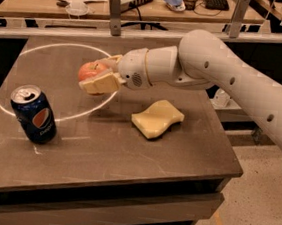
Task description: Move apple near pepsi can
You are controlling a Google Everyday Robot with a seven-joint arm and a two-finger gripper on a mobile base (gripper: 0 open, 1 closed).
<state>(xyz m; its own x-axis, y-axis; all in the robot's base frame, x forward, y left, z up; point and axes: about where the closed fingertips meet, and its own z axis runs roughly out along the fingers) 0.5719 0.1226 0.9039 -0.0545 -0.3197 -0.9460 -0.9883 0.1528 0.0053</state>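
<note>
Item one, the table (125, 163): we record a dark grey-brown top, scuffed, with drawer-like tiers below its front edge and a thin bright ring of light (62, 46) drawn across its left half. Item two, the arm (226, 68): white and tubular, it enters from the right edge of the view and reaches across the back of the top toward the back-left quarter. Item three, the sponge (157, 118): pale yellow with a waisted outline, it lies flat a little right of the middle of the top, just below the arm's wrist and apart from everything else. Item four, the pepsi can (33, 114): dark blue with a round red-white-blue logo and a silver top, it stands upright near the left edge, closer to the front-left corner than to the back. Item five, the gripper (94, 73): its cream-coloured fingers (101, 83) are pinching the apple, one on the near side and one on the far side. Item six, the apple (90, 69): red with paler patches, it sits between those fingers over the back-left part of the top, inside the ring. It appears raised off the surface and lies well apart from the can, behind it and to its right.
</note>
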